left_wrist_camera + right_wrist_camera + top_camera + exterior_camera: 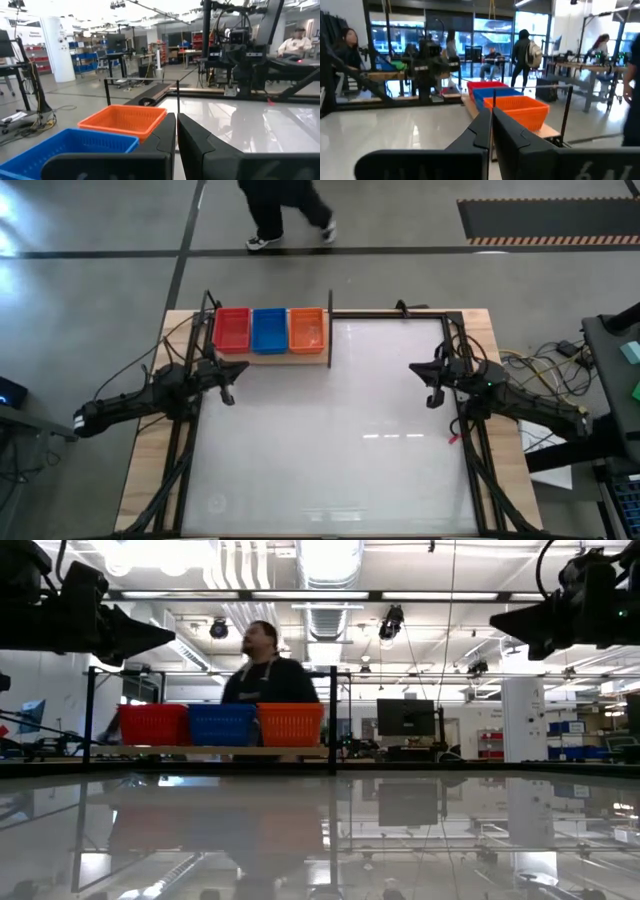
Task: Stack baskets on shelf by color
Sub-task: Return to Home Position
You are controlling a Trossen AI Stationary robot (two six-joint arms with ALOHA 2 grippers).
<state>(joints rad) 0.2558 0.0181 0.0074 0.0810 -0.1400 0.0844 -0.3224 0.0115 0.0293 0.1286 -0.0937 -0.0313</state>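
The red basket (232,329), blue basket (268,330) and orange basket (307,329) sit in 1 row on the shelf (270,358). The left gripper (228,392) and right gripper (433,395) hang at the sides of the table (330,430), both closed, holding nothing.

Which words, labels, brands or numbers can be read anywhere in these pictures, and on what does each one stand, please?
No text can be read in any view.
red basket, blue basket, orange basket: no labels show.
shelf: no marking shows.
right gripper: faint raised marks on its housing in the right wrist view, too blurred to read.
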